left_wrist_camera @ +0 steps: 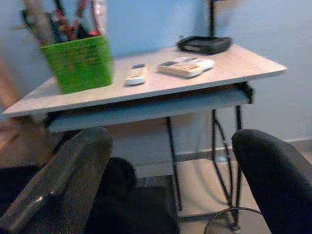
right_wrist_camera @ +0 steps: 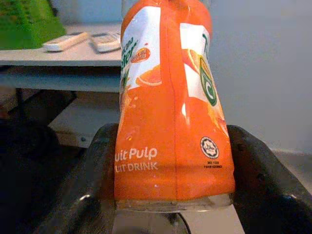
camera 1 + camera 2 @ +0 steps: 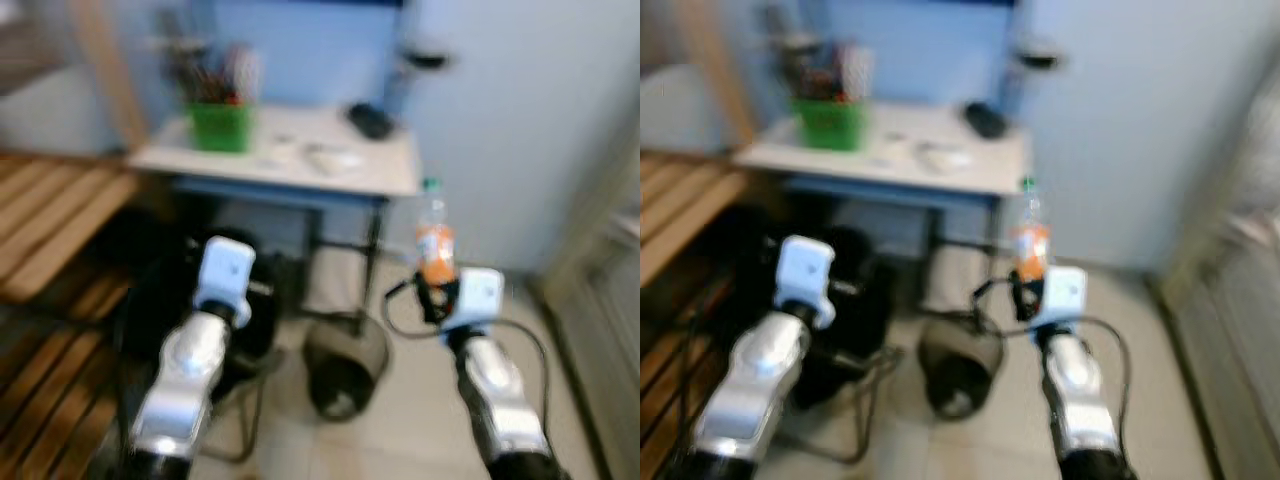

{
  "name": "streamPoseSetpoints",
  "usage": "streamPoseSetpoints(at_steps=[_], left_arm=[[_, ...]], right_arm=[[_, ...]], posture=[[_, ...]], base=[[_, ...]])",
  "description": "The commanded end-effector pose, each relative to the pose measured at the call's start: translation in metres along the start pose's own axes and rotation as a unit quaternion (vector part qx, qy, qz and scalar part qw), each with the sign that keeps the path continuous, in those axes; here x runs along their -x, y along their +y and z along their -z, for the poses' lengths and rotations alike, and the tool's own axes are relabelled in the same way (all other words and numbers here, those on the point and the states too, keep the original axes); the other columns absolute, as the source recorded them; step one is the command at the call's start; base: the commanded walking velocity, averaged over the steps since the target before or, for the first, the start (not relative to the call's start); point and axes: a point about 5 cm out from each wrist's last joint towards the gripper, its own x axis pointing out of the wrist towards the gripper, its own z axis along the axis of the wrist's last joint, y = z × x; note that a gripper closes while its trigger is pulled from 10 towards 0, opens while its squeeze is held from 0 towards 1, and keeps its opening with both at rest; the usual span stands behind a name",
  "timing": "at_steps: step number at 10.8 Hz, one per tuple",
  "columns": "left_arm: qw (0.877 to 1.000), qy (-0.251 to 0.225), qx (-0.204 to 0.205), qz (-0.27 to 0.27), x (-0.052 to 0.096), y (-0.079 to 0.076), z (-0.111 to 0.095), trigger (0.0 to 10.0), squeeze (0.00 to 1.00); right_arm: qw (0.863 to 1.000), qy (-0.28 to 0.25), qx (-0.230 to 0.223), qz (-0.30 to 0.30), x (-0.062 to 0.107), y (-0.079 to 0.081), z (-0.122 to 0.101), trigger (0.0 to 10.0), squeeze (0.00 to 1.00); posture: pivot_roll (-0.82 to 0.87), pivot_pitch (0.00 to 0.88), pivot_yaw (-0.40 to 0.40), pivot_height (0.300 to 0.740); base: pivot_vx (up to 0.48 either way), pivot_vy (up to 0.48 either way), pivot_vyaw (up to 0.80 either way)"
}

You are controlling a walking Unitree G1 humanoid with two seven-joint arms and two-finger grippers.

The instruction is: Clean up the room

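The left gripper (image 1: 170,185) is held open and empty in front of the desk (image 3: 380,175), where a green basket (image 3: 220,125) sits near the left edge. Further right, an orange drink bottle (image 2: 170,112) is clamped upright in the right gripper (image 2: 170,195), off the desk's right corner.

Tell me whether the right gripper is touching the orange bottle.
Touching. The right wrist view shows both black fingers pressed against the orange bottle.

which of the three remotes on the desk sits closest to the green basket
The single white remote, lying just beside the green basket. The other two remotes are side by side and lie farther along the desk, toward the black thing at its back corner.
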Motion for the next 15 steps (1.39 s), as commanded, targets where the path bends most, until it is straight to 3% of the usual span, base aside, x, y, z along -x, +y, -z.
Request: streamPoseSetpoints(at_steps=[1, 5, 6, 9, 11, 13, 15], left_arm=[[1.000, 0.002, -0.010, -0.007, -0.001, 0.005, 0.000, 10.0, 0.00], [1.000, 0.004, -0.013, 0.004, -0.002, 0.001, 0.000, 10.0, 0.00], [1.000, 0.008, 0.010, 0.006, -0.002, 0.000, 0.002, 10.0, 0.00], [0.999, 0.021, 0.011, 0.023, 0.000, -0.002, 0.005, 10.0, 0.00], [0.989, 0.055, -0.021, 0.133, 0.008, -0.023, 0.017, 10.0, 0.00], [0.968, 0.078, -0.044, 0.236, 0.013, -0.044, 0.029, 10.0, 0.00], [0.951, 0.095, -0.021, 0.292, 0.015, -0.054, 0.032, 10.0, 0.00]], right_arm=[[1.000, -0.009, 0.000, -0.005, -0.002, 0.004, -0.004, 10.0, 0.00], [1.000, -0.005, 0.000, 0.000, -0.002, 0.004, -0.001, 10.0, 0.00], [1.000, 0.008, 0.013, 0.012, -0.004, 0.001, 0.002, 10.0, 0.00], [0.996, 0.085, 0.016, -0.007, -0.008, 0.005, 0.026, 10.0, 0.00], [0.989, 0.139, 0.023, -0.045, -0.010, 0.010, 0.043, 10.0, 0.00], [0.971, 0.210, 0.058, -0.101, -0.012, 0.019, 0.061, 10.0, 0.00], [0.951, 0.247, 0.115, -0.147, -0.017, 0.035, 0.066, 10.0, 0.00]], posture=[[0.02, 0.000, 0.008, 0.731], [0.02, 0.000, 0.006, 0.731], [0.03, 0.000, 0.004, 0.731], [0.05, 0.000, -0.006, 0.731], [0.08, 0.000, -0.030, 0.731], [0.11, 0.000, -0.056, 0.731], [0.15, 0.010, -0.092, 0.731]], base=[[0.364, -0.307, 0.73], [0.368, -0.305, 0.55], [0.000, 0.000, 0.00], [0.000, 0.000, 0.00], [0.000, 0.000, 0.00], [0.000, 0.000, 0.00], [0.000, 0.000, 0.00]])
